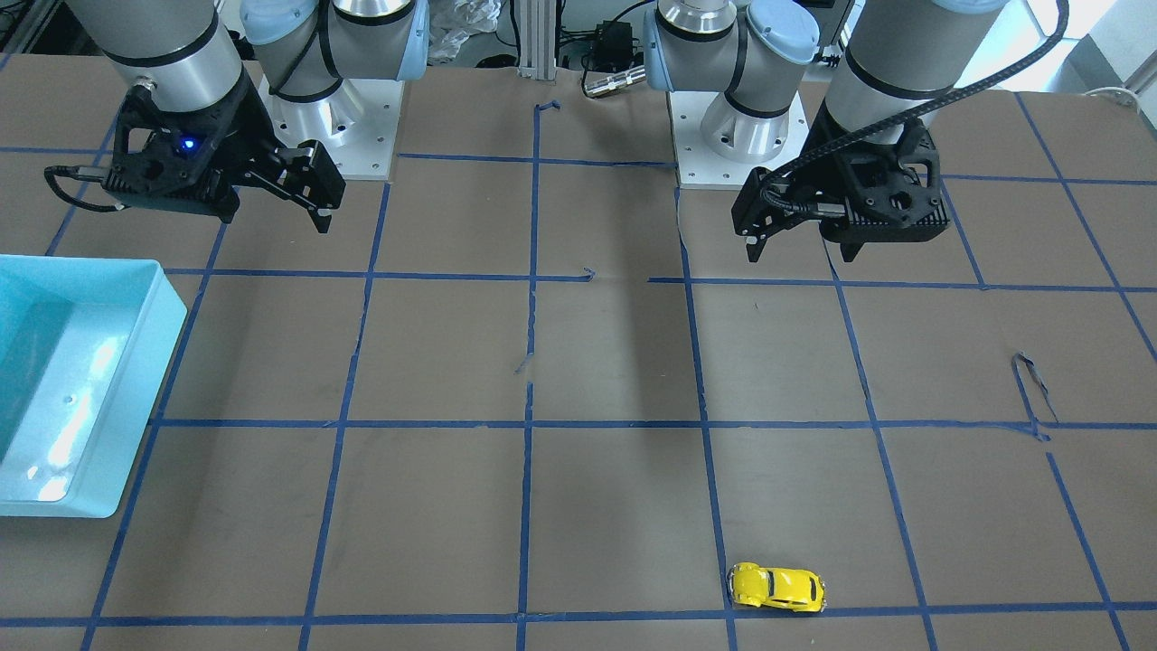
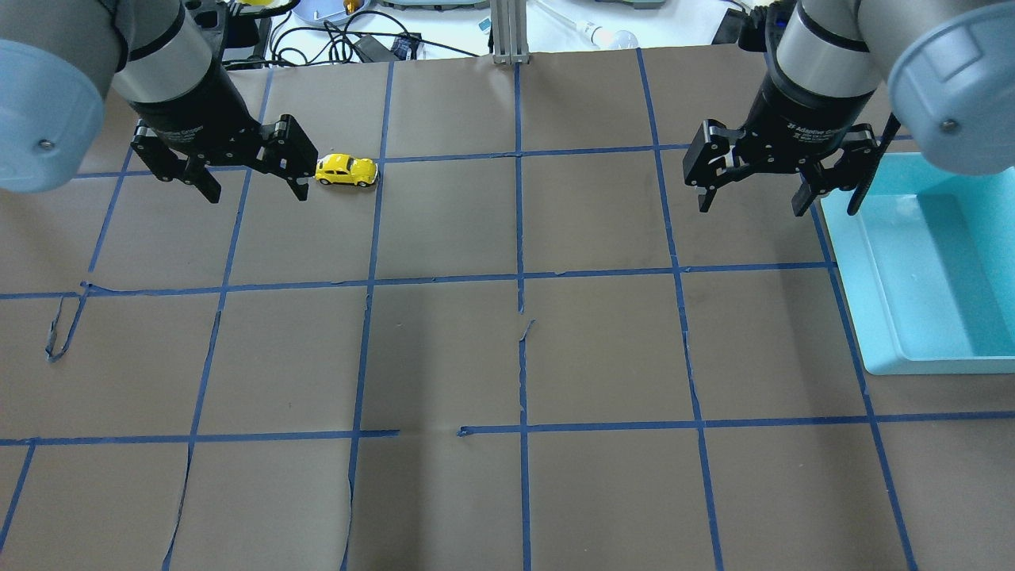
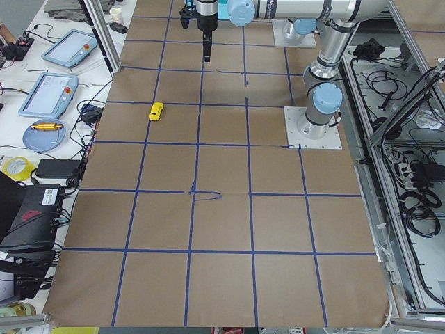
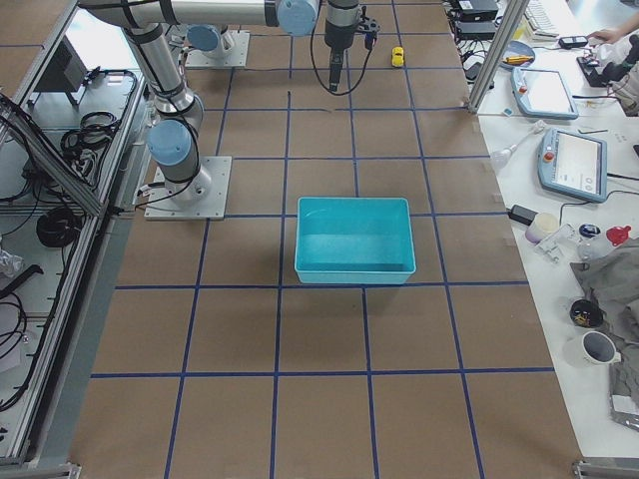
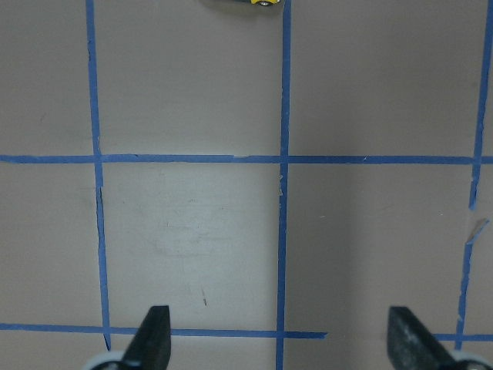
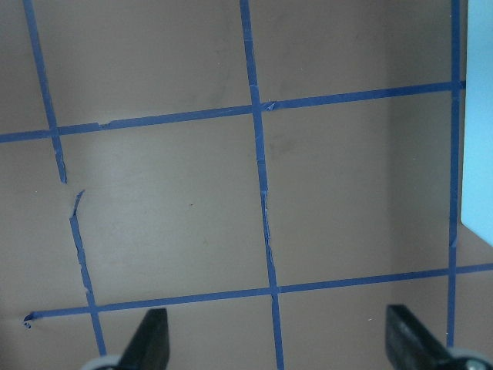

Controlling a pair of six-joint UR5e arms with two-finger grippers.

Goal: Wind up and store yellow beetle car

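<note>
The yellow beetle car (image 2: 346,170) stands on its wheels on the brown paper, on the far side of the table from the robot's base, touching nothing; it also shows near the front edge (image 1: 776,588). My left gripper (image 2: 258,196) hangs above the table well short of the car, open and empty. Its wrist view shows only a sliver of the car (image 5: 246,2) at the top edge, far ahead of the open fingers (image 5: 150,343). My right gripper (image 2: 749,208) hovers open and empty on the other side, beside the teal bin (image 2: 872,317).
The teal bin (image 1: 86,488) is empty and sits at the table's end on my right; its edge shows in the right wrist view (image 6: 481,116). Blue tape lines grid the brown paper, torn in spots. Benches with pendants and cables flank the table's far side.
</note>
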